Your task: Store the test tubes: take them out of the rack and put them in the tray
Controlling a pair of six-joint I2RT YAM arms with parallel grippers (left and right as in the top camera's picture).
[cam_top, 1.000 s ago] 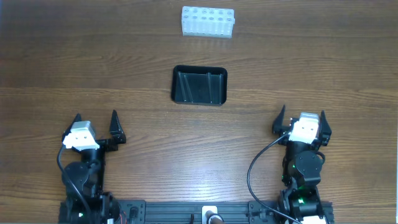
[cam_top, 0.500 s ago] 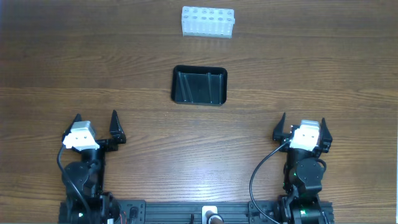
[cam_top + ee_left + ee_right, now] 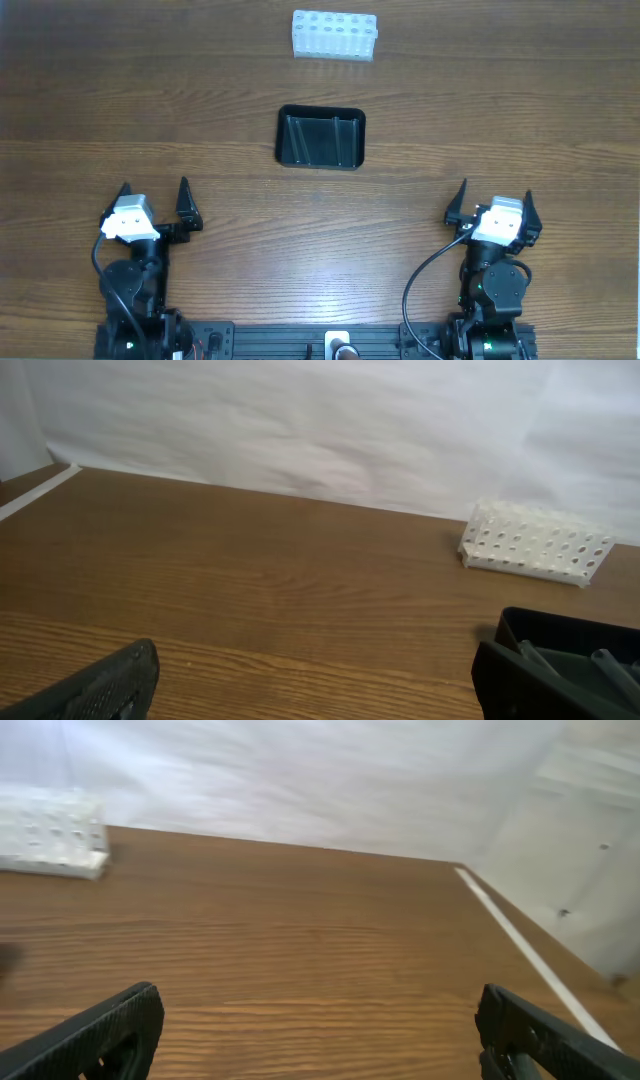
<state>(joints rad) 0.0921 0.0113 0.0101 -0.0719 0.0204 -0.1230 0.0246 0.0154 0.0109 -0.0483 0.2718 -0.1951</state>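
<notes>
Top view places our left gripper (image 3: pixel 154 187) low on the left, close to its own base, with its two fingers spread wide apart over the wooden table (image 3: pixel 200 100). From the left wrist view we see those dark fingers (image 3: pixel 105 682) standing far apart, and ahead of them a white backdrop (image 3: pixel 300 420) behind the table's far edge.

Moving toward the middle, we find the black tray (image 3: pixel 282 140) lying flat, well apart from both grippers. Clear test tubes (image 3: pixel 612 666) lie inside it; in the left wrist view we make out at least two, resting lengthwise near one wall. Beyond the tray and apart from it, near the table's far edge, stands the white test tube rack (image 3: pixel 334 36), upright, its top dotted with rows of holes. We see no tubes standing in it.

On the right, our right gripper (image 3: pixel 495 190) sits low near its base, its fingers likewise spread wide apart and closed on nothing. From the right wrist view we see the rack far off to one side, and a pale strip (image 3: pixel 512 938) running along the table's edge.
</notes>
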